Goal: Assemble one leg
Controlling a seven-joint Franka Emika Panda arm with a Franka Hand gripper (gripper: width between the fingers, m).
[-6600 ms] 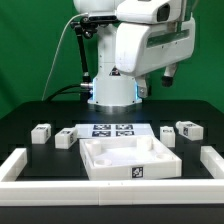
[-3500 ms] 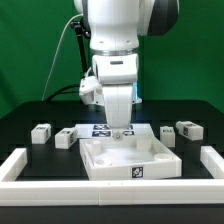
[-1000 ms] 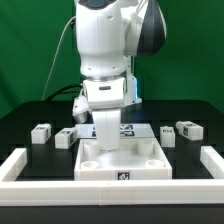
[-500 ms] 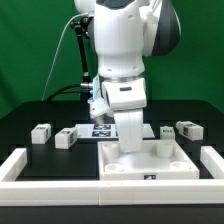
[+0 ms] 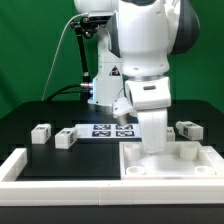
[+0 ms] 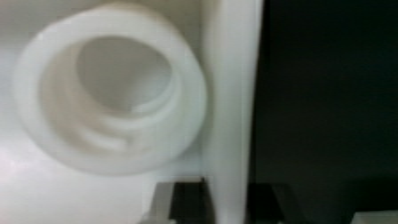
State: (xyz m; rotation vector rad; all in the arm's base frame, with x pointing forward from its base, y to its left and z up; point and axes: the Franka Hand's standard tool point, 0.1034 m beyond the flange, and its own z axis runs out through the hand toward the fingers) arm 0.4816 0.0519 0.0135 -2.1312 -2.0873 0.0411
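The large white tray-like part [image 5: 178, 167] lies at the front on the exterior view's right, pushed into the corner of the white fence. My gripper [image 5: 153, 138] reaches down into it and is shut on its raised wall. In the wrist view the white wall [image 6: 231, 90] runs between my two dark fingers [image 6: 228, 202], next to a round socket [image 6: 107, 90]. Two legs [image 5: 40, 133] [image 5: 66, 138] sit on the exterior view's left, and two legs [image 5: 188, 129] on its right. No leg is in my gripper.
The marker board [image 5: 103, 130] lies behind the tray near the robot base. A low white fence [image 5: 40, 166] runs along the table's front and up both sides [image 5: 214, 156]. The arm hides the spot just behind the tray.
The tray-like part has slid with my gripper from the middle front to the exterior view's right, up to the fence corner. The legs have not moved.
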